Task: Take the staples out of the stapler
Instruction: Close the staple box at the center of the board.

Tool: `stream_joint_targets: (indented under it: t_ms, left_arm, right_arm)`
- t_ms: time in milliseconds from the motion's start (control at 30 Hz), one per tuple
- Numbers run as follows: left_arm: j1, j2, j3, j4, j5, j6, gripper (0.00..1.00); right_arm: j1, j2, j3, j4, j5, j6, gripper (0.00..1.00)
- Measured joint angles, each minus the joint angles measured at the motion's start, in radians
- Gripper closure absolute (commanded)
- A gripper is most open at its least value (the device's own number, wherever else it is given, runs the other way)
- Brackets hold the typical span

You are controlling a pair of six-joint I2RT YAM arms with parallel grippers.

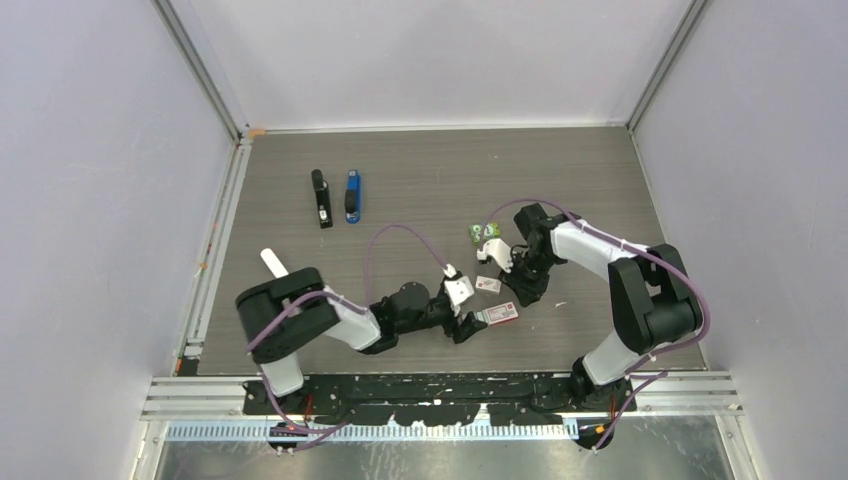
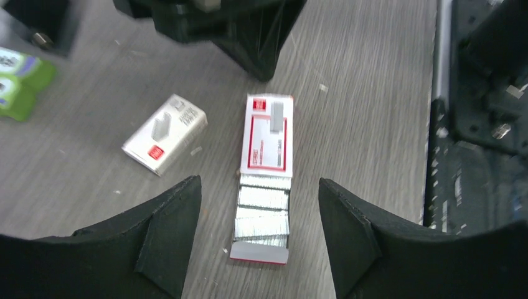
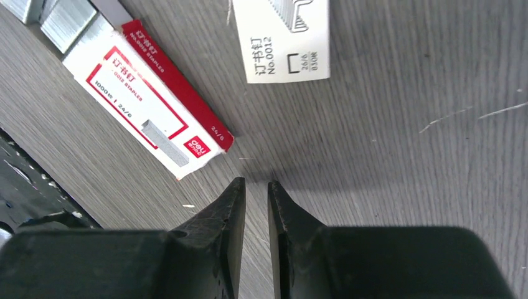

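The blue stapler (image 1: 352, 196) lies at the far left of the table, far from both grippers, and looks closed; no staples show in it. My left gripper (image 1: 474, 320) is open and empty, its jaws (image 2: 259, 180) on either side of a red-and-white staple box (image 2: 268, 134). The box's tray is slid out toward the wrist and shows silver strips of staples (image 2: 263, 212). My right gripper (image 1: 522, 293) hangs just beyond that box, its jaws (image 3: 255, 182) almost together with nothing between them.
A black stapler (image 1: 320, 198) lies left of the blue one. A second small box (image 2: 165, 132) sits behind the open box and also shows in the right wrist view (image 3: 283, 37). A green packet (image 1: 483, 232) lies behind the right gripper.
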Motion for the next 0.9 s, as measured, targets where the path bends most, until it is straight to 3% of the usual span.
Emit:
stream_joint_targets:
  t_ms: [200, 367, 467, 667, 900]
  left_arm:
    - [-0.002, -0.248, -0.003, -0.183, -0.08, -0.092, 0.32]
    - [-0.002, -0.418, -0.049, -0.369, -0.188, -0.278, 0.53]
    - [-0.005, -0.475, -0.083, -0.496, -0.238, -0.399, 0.59]
    - [-0.034, -0.465, -0.097, -0.649, -0.272, -0.599, 0.61]
    - [-0.051, -0.342, -0.098, -0.599, -0.311, -0.809, 0.61]
  right_arm:
    - [0.0, 0.033, 0.05, -0.011, 0.0, 0.084, 0.76]
    - [0.0, 0.066, 0.076, -0.029, 0.001, 0.156, 0.78]
    - [0.0, 0.089, 0.087, -0.039, 0.0, 0.179, 0.78]
    - [0.0, 0.111, 0.094, -0.059, 0.0, 0.193, 0.78]
    - [0.0, 0.111, 0.094, -0.066, 0.0, 0.195, 0.78]
